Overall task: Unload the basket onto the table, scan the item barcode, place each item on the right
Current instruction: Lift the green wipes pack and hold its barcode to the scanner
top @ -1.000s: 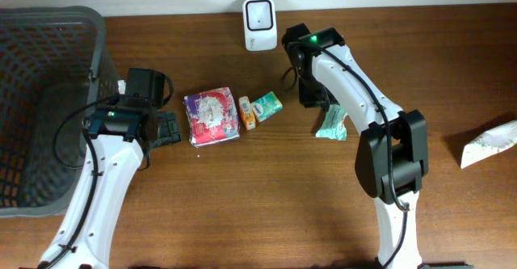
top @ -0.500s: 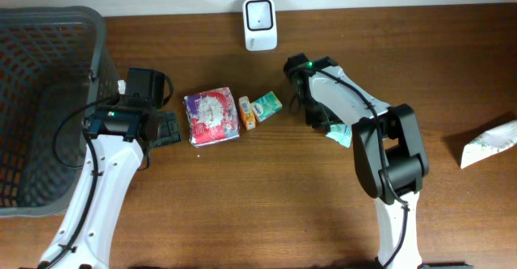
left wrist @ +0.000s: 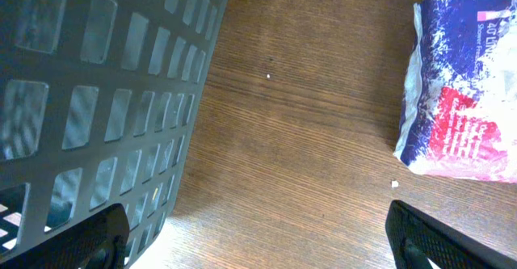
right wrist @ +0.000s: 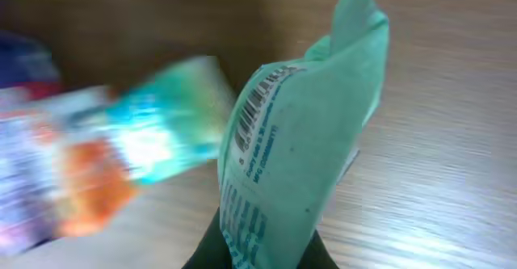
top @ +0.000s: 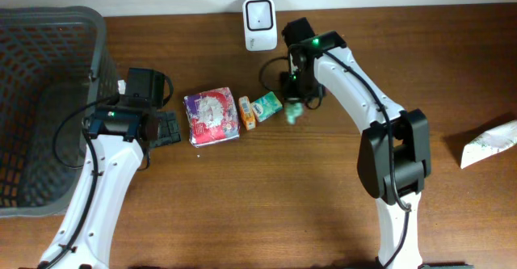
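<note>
My right gripper [top: 292, 99] is shut on a thin green packet [top: 292, 113], held just right of the small teal box [top: 266, 105] and below the white scanner [top: 259, 13]. The right wrist view shows the green packet [right wrist: 299, 148] standing upright out of the right gripper [right wrist: 262, 249], with a printed barcode [right wrist: 258, 107] on its left face. The left gripper [top: 161, 128] rests open beside the basket. In its wrist view the left gripper [left wrist: 262, 245] has only bare table between its fingertips [left wrist: 89, 241].
A dark mesh basket [top: 93, 67] fills the far left. A blue, white and red pack [top: 212, 115], an orange box [top: 247, 112] and the teal box lie mid-table. A white packet [top: 489, 144] lies at the right edge.
The right gripper has closed on the green packet and carried it left, from the table under the gripper to beside the teal box. The left arm has not moved.
</note>
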Controlling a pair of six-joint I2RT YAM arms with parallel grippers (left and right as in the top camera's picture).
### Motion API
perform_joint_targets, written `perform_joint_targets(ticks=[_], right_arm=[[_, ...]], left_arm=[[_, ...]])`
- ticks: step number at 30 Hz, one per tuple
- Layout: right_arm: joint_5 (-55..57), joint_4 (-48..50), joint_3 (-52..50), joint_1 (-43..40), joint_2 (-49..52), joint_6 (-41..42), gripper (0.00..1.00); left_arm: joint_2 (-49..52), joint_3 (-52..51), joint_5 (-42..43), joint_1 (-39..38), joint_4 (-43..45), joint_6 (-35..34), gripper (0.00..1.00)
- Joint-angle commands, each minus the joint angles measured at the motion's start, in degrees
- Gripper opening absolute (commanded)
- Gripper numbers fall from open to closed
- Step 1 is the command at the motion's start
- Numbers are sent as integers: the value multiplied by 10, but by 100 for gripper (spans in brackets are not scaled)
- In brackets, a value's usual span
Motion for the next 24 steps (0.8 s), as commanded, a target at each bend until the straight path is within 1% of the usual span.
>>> perform_joint_targets(ticks=[1,2,3,5,7,8,9,10,11,16,18,20,21,22,23,24], right_arm=[[-194,32,-22,-29,0,-29,4],[-216,47,-40,-36,0,-30,4],[-250,74,-80,-51,1,-39,4],[-274,109,-135,-78,0,-39,5],[-275,114,-164,-113,0,-51,14],[-278,109,-166,-126,0,-66,21],[-292,103,-166,-140,0,-90,35],[-298,95,-166,-152,0,-100,59],[-298,89,-166,-162,0,-99,64],[-304,63,-163,-182,0,-100,65],[-297,45,-169,-177,0,-131,65],[-258,56,-192,-170,0,-129,65],[-257,74,-208,-168,0,-128,65],[-267,96,-222,-168,0,-125,64],[-293,130,-240,-168,0,-125,58],[-317,155,-250,-167,0,-125,50]], left_arm=[[-2,0,0,2,1,-6,99],[-2,0,0,2,1,-6,99],[-2,0,0,2,1,-6,99],[-2,0,0,2,1,-6,99],[-2,0,0,2,1,-6,99],[-2,0,0,2,1,-6,99],[-2,0,0,2,1,-6,99],[-2,0,0,2,1,-6,99],[-2,0,0,2,1,-6,99],[-2,0,0,2,1,-6,99],[-2,0,0,2,1,-6,99],[-2,0,0,2,1,-6,99],[-2,0,0,2,1,-6,99],[-2,0,0,2,1,-6,99],[-2,0,0,2,1,-6,99],[-2,0,0,2,1,-6,99]])
